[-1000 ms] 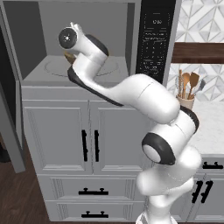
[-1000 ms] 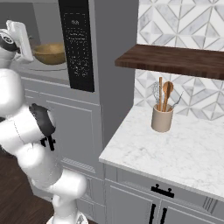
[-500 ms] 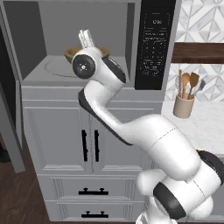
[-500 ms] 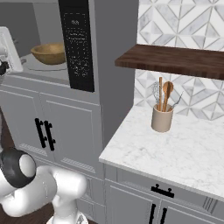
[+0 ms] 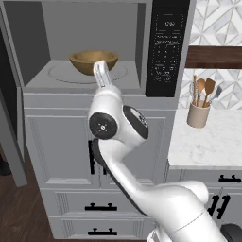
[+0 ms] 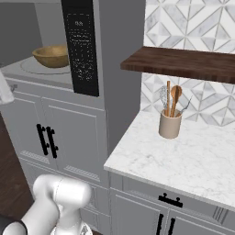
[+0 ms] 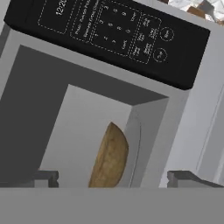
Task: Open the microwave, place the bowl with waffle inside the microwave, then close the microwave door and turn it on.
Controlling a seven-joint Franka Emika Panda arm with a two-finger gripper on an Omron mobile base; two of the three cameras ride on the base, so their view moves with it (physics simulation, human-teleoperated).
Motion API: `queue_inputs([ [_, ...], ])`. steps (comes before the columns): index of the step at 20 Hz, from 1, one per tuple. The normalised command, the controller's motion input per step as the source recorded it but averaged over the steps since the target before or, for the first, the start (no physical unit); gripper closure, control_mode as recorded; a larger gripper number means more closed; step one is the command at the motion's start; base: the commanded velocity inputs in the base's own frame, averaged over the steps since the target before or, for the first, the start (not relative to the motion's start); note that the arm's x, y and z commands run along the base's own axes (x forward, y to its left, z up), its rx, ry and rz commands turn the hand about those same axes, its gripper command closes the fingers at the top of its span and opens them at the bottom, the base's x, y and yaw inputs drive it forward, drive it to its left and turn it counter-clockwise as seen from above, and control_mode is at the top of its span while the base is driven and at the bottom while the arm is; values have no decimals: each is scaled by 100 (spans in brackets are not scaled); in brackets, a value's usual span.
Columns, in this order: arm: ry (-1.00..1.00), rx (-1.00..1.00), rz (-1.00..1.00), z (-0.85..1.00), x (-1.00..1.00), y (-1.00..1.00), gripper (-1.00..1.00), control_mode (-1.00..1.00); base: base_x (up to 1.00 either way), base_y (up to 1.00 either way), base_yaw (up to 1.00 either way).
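The microwave (image 5: pixel 160 19) stands open, its black button panel (image 7: pixel 109 35) beside the grey cavity. On the turntable inside sits the brown wooden bowl (image 5: pixel 93 61) (image 6: pixel 51 55) (image 7: pixel 109 159); its rim hides the waffle. The microwave door (image 5: pixel 12 142) is swung out at the far left, seen edge-on. My white hand (image 5: pixel 101 75) points up in front of the cavity's lower edge, just below the bowl and outside the opening. My gripper (image 7: pixel 116 178) is open with nothing between its fingertips (image 7: pixel 43 177), and the bowl lies well beyond them.
Grey cabinet doors with black handles (image 5: pixel 92 156) sit under the microwave, with drawers (image 5: pixel 99 207) below. A marble counter (image 6: pixel 183 151) to the right holds a beige utensil cup with wooden spoons (image 6: pixel 170 121). A dark wooden shelf (image 6: pixel 183 62) hangs above it.
The arm has drawn back out of the cavity and folded lower in front of the cabinets. The bowl, earlier covered by the hand, stays on the turntable. The gripper stays open.
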Motion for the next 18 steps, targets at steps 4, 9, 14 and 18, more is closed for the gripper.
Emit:
queue_inputs([
  [4,0,-11,0,-66,-95,-1,-100,-100,0,0,0],
  [9,3,-32,-4,-57,-31,0,-100,-100,0,0,0],
  [14,1,-33,-12,-46,0,6,-100,-100,0,0,0],
  [18,0,-20,-16,-31,-3,65,-100,-100,0,0,0],
])
